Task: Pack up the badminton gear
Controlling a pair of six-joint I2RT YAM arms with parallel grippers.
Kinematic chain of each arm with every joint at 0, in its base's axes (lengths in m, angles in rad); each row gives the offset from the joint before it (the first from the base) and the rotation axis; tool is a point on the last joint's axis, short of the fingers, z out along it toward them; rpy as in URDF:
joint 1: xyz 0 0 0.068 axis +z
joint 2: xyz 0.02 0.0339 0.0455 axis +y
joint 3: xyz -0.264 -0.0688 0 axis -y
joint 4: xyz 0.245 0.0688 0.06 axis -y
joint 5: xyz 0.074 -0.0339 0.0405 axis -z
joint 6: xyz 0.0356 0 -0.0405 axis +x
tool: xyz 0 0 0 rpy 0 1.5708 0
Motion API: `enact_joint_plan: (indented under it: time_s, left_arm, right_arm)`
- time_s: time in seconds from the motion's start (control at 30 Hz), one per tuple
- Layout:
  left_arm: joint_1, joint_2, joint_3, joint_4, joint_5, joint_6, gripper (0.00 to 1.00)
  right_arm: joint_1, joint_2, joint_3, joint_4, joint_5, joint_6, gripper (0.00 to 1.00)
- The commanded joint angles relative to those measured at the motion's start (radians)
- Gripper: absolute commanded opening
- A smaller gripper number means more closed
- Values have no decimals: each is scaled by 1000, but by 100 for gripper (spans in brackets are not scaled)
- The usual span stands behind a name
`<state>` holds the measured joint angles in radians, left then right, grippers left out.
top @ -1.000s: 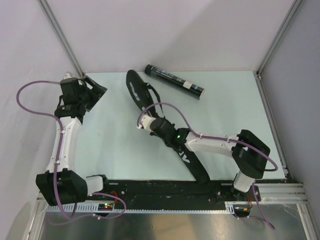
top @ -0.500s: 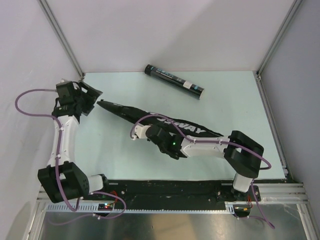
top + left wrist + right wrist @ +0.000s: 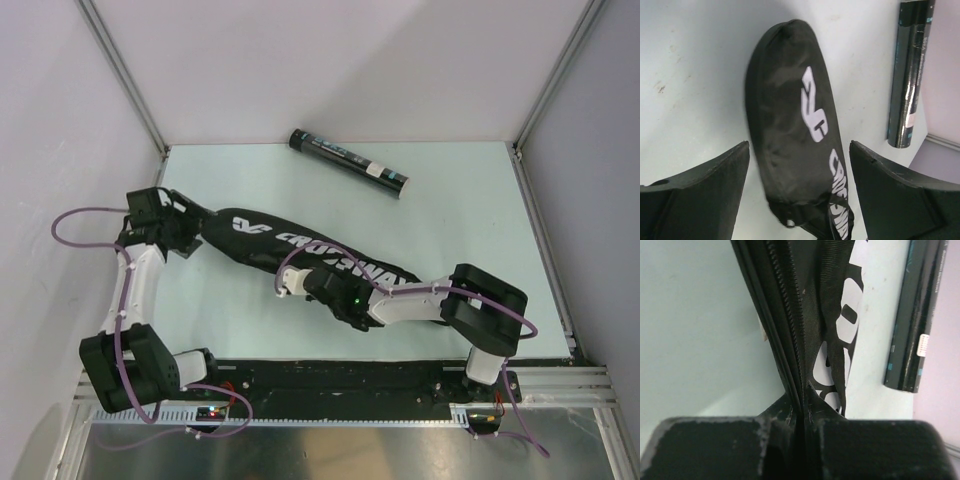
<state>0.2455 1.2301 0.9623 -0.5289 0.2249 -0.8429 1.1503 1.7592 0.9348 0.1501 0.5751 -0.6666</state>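
Note:
The long black bag lettered CROSSWAY (image 3: 300,250) lies slantwise across the table, its rounded end at the left. My left gripper (image 3: 192,233) is open at that end; in the left wrist view the bag (image 3: 790,120) lies between and beyond my spread fingers (image 3: 700,195), untouched as far as I can tell. My right gripper (image 3: 315,283) is shut on the bag's zipper edge (image 3: 790,325) near its middle. The dark teal-printed tube (image 3: 348,163) lies at the back of the table, also in both wrist views (image 3: 910,75) (image 3: 920,315). Rackets and shuttlecocks are out of view.
Grey walls with metal corner posts (image 3: 125,75) close in the table on three sides. The black base rail (image 3: 330,375) runs along the near edge.
The bag has swung from a steep diagonal to lying flatter across the table, lettering up, dragged by my right gripper. My left gripper has come down from the back corner to the bag's left end.

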Motion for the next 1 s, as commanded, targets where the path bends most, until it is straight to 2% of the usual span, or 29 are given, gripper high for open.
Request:
enact_joint_plan:
  time_s: [0.0, 0.3, 0.53, 0.67, 0.97]
  left_arm:
    - [9, -32, -5, 19, 56, -42, 84]
    - [9, -16, -82, 18, 83, -1, 82]
    - [9, -56, -102, 11, 30, 53, 81]
    - [9, -89, -114, 8, -17, 52, 83]
    - [9, 6, -126, 47, 63, 25, 77]
  right_arm:
    - [-2, -50, -21, 91, -21, 38, 0]
    - [-14, -54, -24, 98, -53, 67, 0]
    - [-26, -61, -24, 95, -70, 86, 0]
    - [-54, -83, -27, 84, -131, 140, 0]
    - [-61, -104, -37, 84, -189, 136, 0]
